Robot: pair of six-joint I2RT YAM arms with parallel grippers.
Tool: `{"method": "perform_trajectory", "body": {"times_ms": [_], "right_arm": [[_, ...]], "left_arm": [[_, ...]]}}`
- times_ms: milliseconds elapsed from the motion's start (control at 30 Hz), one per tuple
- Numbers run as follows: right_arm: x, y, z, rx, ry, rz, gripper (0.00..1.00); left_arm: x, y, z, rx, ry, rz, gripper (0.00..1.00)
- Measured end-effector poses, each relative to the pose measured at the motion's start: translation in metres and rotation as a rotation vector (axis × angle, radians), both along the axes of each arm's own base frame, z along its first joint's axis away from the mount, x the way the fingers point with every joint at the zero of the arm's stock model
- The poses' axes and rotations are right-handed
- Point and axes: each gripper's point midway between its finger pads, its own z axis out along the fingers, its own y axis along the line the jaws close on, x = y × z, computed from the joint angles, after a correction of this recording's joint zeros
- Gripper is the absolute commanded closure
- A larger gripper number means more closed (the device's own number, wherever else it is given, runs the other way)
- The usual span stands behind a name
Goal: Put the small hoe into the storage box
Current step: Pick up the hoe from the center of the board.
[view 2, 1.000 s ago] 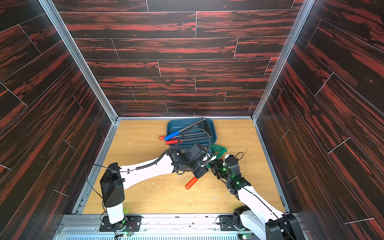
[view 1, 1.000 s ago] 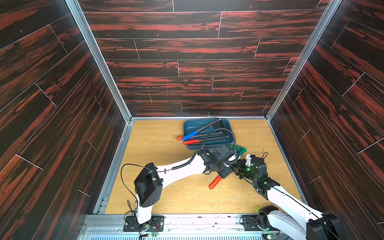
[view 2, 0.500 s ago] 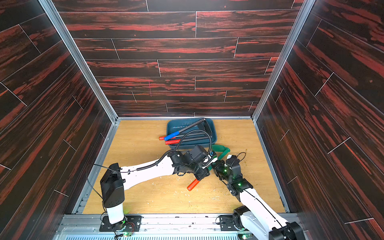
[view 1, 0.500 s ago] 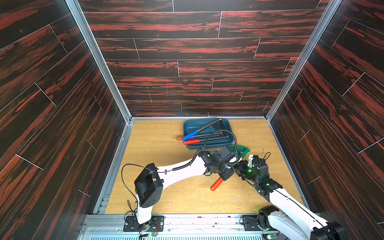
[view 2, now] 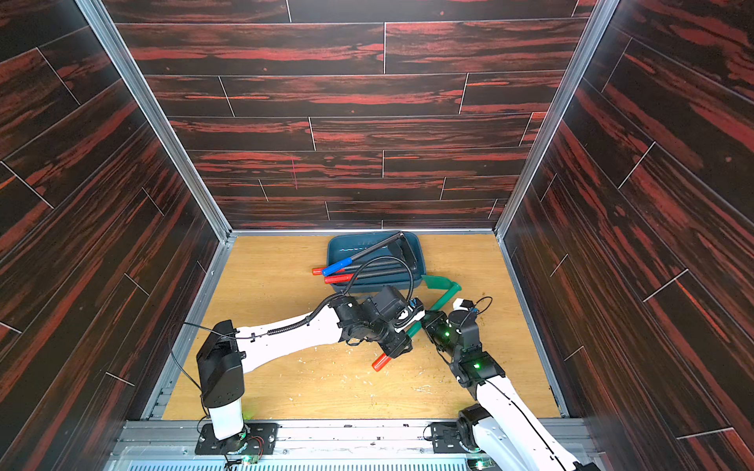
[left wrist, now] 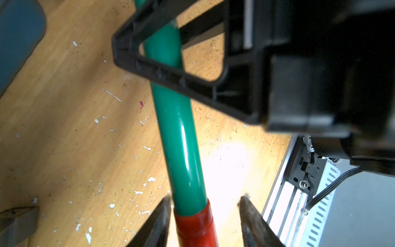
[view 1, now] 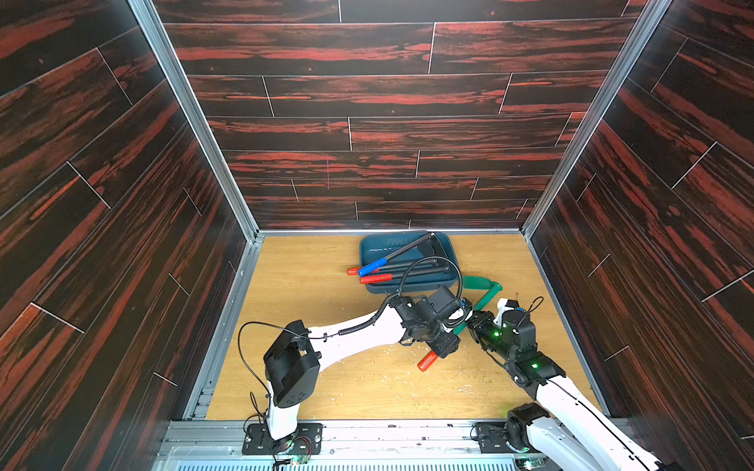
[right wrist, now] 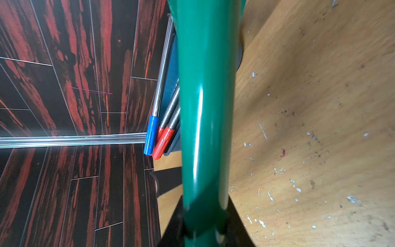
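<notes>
Small hoe [view 1: 485, 297], right of centre in both top views, just below the storage box [view 1: 373, 246]. Right end effector [right wrist: 205, 213] pinches its green shaft; left end effector [left wrist: 205, 201] spread around red grip. Likely stiff, slick: grasp mid-shaft.

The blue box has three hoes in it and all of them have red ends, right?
Not quite. The box does have three hoes in it, but only two have red ends. The third has a blue end. The right wrist view shows this best, and both top views show it too.
</notes>
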Motion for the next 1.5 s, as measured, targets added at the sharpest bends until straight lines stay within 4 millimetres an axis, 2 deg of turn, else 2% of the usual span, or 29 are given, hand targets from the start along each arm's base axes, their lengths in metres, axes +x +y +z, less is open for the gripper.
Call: {"method": "perform_trajectory", "body": {"times_ms": [233, 533, 833, 967, 1033, 1300, 1500], "right_arm": [[-0.002, -0.004, 0.004, -0.009, -0.012, -0.012, 0.97], [-0.003, -0.006, 0.017, 0.004, -0.061, -0.025, 0.97], [-0.005, -0.010, 0.024, 0.008, -0.091, -0.041, 0.97], [-0.005, -0.011, 0.024, 0.007, -0.090, -0.044, 0.97], [-0.005, -0.010, 0.024, 0.008, -0.091, -0.043, 0.94], [-0.005, -0.008, 0.022, 0.007, -0.088, -0.032, 0.68], [-0.006, -0.006, 0.012, -0.028, -0.064, -0.006, 0.63]], "left_arm": [[0.002, -0.005, 0.003, -0.010, 0.010, 0.011, 0.46], [-0.001, -0.012, -0.006, -0.015, 0.059, 0.015, 0.54], [0.004, -0.012, -0.007, -0.021, 0.073, 0.049, 0.79], [0.003, -0.013, -0.007, -0.025, 0.075, 0.051, 0.94], [0.003, -0.013, -0.007, -0.025, 0.075, 0.051, 1.00], [0.004, -0.009, -0.007, -0.002, 0.064, 0.049, 1.00], [0.007, -0.003, -0.008, 0.038, 0.023, 0.030, 1.00]]}}
